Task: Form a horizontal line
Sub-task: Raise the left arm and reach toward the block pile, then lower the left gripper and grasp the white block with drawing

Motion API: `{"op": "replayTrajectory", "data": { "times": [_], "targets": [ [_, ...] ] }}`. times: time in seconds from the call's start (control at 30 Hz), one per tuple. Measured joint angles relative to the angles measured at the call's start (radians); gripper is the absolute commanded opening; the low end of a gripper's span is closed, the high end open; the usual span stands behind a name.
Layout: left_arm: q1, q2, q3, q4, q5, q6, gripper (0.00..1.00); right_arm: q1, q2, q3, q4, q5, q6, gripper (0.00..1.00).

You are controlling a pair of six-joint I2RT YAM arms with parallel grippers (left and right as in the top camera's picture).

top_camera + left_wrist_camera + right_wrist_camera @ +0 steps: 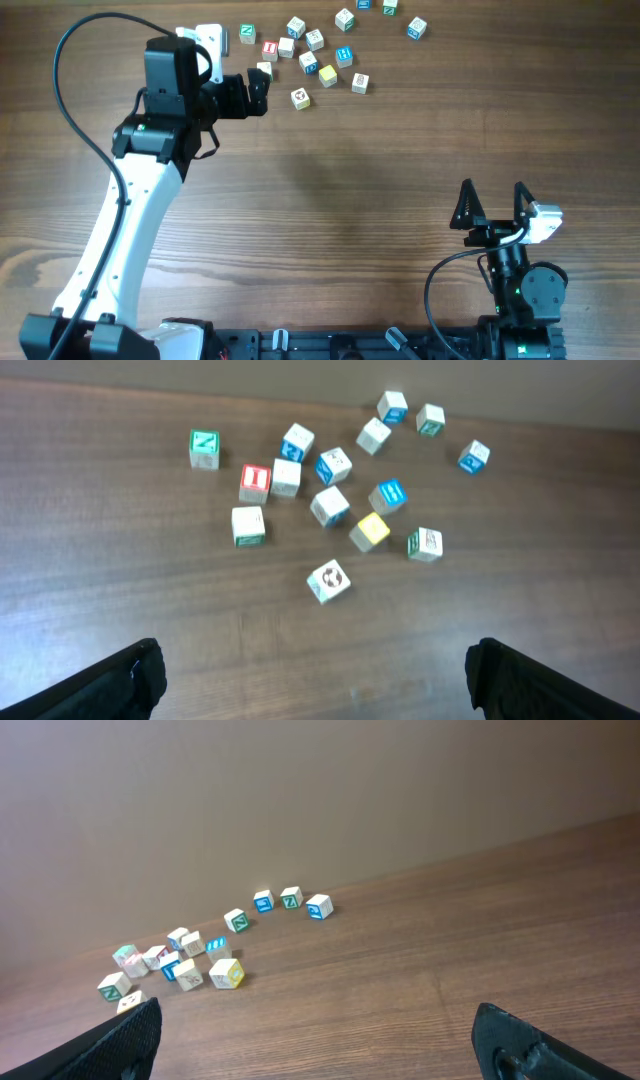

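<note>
We've got the pale yellow cube (373, 530) just beside the white cube (329, 506), the green-marked whitish cube (425, 544) near its other side, none yet edge to edge.

Loose cubes lie on a wooden table (330, 200). A red-marked cube (255, 482) sits right of a green Z cube (204, 448). A blue H cube (388, 495) is mid-cluster, and 1 blue cube (474, 455) lies farthest right. A plain wall (300, 800) stands behind.
</note>
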Motion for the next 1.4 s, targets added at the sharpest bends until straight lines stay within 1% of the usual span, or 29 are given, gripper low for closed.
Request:
{"op": "replayTrajectory", "data": {
  "times": [0.2,0.47,0.83,1.07,1.13,1.17,1.4],
  "targets": [
    [0.000,0.065,0.003,0.095,-0.007,0.000,1.00,0.000,0.000,0.000,0.000,0.000,0.000,1.00],
    [-0.016,0.227,0.005,0.229,-0.011,-0.001,1.00,0.000,0.000,0.000,0.000,0.000,0.000,1.00],
    [-0.046,0.425,0.009,0.480,-0.011,-0.003,1.00,0.000,0.000,0.000,0.000,0.000,0.000,1.00],
    [-0.046,0.537,0.081,0.523,-0.038,-0.003,0.99,0.000,0.000,0.000,0.000,0.000,0.000,1.00],
    [-0.046,0.573,0.110,0.534,-0.052,-0.003,0.95,0.000,0.000,0.000,0.000,0.000,0.000,1.00],
    [-0.046,0.587,0.119,0.541,-0.056,-0.003,0.90,0.000,0.000,0.000,0.000,0.000,0.000,1.00],
    [-0.047,0.703,0.130,0.602,-0.083,-0.003,0.85,0.000,0.000,0.000,0.000,0.000,0.000,1.00]
  ]
}}
